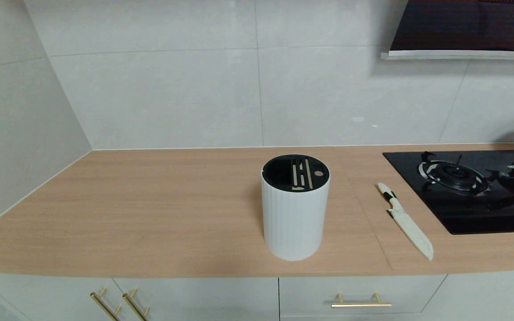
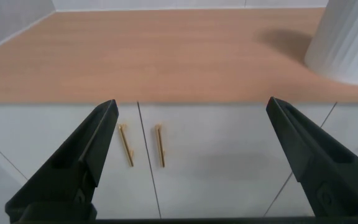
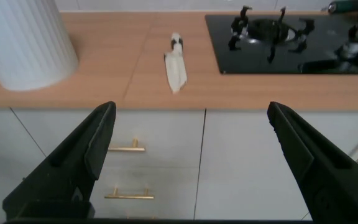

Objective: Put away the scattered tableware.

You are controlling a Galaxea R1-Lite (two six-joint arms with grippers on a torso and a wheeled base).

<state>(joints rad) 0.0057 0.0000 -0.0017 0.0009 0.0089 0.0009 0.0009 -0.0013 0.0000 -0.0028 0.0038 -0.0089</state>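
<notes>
Wood counter, knife lying loose near holder

You see the white knife flat on the counter, between the white ribbed holder and the black gas hob, apart from both, pointed end toward the front edge. The holder stands upright near the counter's middle, with a slotted black top. Your left jaws are spread wide with nothing in them, out in front of the cabinet doors below the counter edge. Your right jaws are the same: wide open, holding nothing, facing the drawer fronts below the knife.
</notes>
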